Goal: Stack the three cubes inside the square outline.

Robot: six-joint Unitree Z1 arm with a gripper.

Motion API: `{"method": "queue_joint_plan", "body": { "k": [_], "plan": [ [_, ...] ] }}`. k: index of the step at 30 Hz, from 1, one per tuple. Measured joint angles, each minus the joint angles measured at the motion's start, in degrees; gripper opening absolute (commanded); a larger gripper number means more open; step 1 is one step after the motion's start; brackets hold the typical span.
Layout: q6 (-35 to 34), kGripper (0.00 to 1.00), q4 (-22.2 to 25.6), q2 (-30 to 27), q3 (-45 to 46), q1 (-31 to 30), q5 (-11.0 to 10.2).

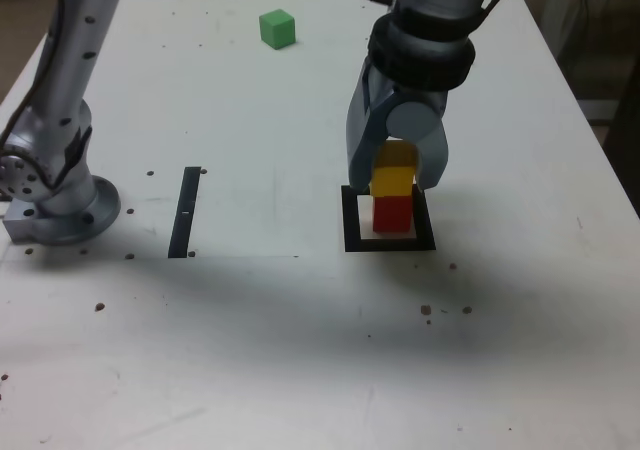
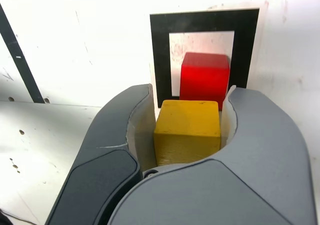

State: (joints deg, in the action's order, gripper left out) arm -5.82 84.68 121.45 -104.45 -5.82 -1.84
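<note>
Looking across the exterior view from its left, you have the black strip [image 1: 186, 212] on the tabletop [image 1: 250, 350], the green cube [image 1: 277, 28] far back, then the square outline [image 1: 388, 241] holding the red cube [image 1: 393, 214]. Your claw [image 1: 397, 175] is pinching the yellow cube [image 1: 392, 180] just above it. The cubes look light, rigid and matte, so take the green one by two opposite flat faces.

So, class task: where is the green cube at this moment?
In the exterior view the green cube sits alone on the table near the far edge, up and to the exterior view's left of the square outline.
</note>
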Motion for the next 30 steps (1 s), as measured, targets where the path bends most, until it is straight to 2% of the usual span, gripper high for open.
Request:
{"method": "queue_joint_plan", "body": {
  "k": [9, 16, 30],
  "plan": [
    [1.89, 0.20, 0.00, 0.11, 0.05, 1.89, 0.67],
    [3.25, 0.24, -0.46, 1.88, 0.27, 1.97, 2.13],
    [4.99, 0.38, -0.86, 2.23, 0.05, 2.67, 0.67]
  ]
}}
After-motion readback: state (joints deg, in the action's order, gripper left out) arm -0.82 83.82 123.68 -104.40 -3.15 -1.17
